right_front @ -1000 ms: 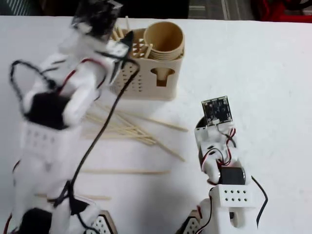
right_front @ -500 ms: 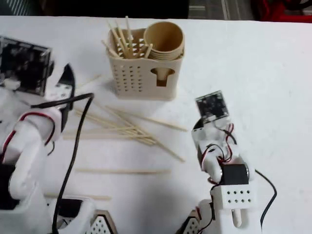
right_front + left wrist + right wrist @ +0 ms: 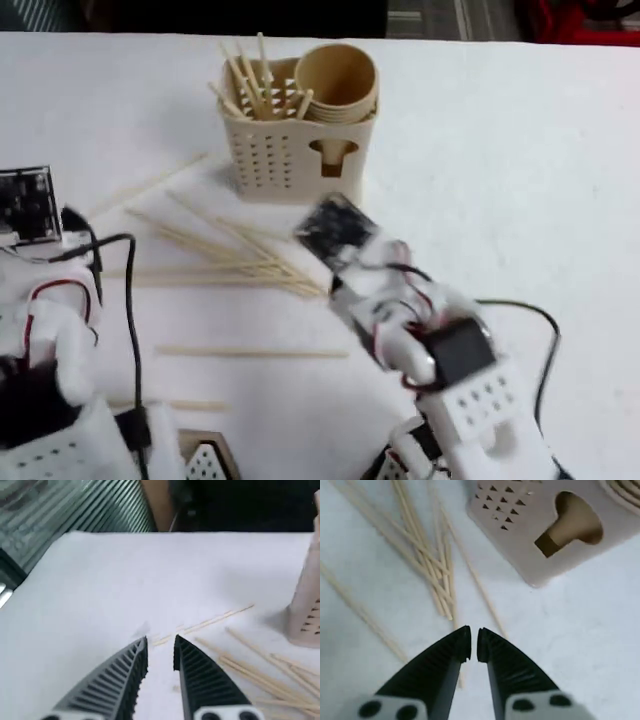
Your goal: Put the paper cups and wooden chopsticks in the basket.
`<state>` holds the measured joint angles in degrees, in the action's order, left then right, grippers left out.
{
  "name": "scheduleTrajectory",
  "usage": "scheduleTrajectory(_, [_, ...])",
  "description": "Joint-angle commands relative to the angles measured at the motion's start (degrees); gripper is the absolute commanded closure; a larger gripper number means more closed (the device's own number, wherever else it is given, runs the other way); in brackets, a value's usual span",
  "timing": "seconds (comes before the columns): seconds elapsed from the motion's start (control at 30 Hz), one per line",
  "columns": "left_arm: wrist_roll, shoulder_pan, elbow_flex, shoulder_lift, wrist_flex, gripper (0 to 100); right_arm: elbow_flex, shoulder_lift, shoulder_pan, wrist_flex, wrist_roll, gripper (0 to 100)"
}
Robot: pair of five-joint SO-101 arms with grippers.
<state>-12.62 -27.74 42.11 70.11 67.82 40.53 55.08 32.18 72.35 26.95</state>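
Chopsticks loose beside the basket, long axes running away from my right pincer, the nearer one; jaws almost closed, holding nothing.

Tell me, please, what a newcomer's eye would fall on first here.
A pale basket at the far side of the table holds stacked paper cups and a few chopsticks. More chopsticks lie scattered in front of it, with the right gripper hovering over them.
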Motion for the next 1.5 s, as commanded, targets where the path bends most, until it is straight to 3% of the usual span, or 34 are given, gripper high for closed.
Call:
scheduleTrajectory(0.0, [1.23, -4.53, 10.90, 4.44, -5.54, 90, -8.26, -11.38, 6.29, 0.75, 0.70, 95.6])
scheduleTrajectory(0.23, [5.98, -8.75, 26.55, 10.59, -11.69, 90, -21.19, -34.68, 14.73, 0.40, 7.12, 93.8])
scheduleTrajectory(0.53, [5.89, -10.07, 35.78, 17.89, -16.26, 90, -40.62, -64.22, 18.95, 0.40, 14.24, 72.4])
scheduleTrajectory(0.87, [5.63, -10.07, 38.95, 23.43, -15.56, 90, -63.12, -89.63, 20.00, 0.66, 16.35, 74.3])
scheduleTrajectory(1.2, [5.63, -10.07, 38.86, 25.45, -13.80, 90, -72.26, -100.62, 19.38, 0.66, 16.26, 74.6])
scheduleTrajectory(1.47, [5.63, -10.07, 38.95, 25.45, -13.80, 90, -72.26, -101.58, 19.38, 0.66, 16.35, 98.0])
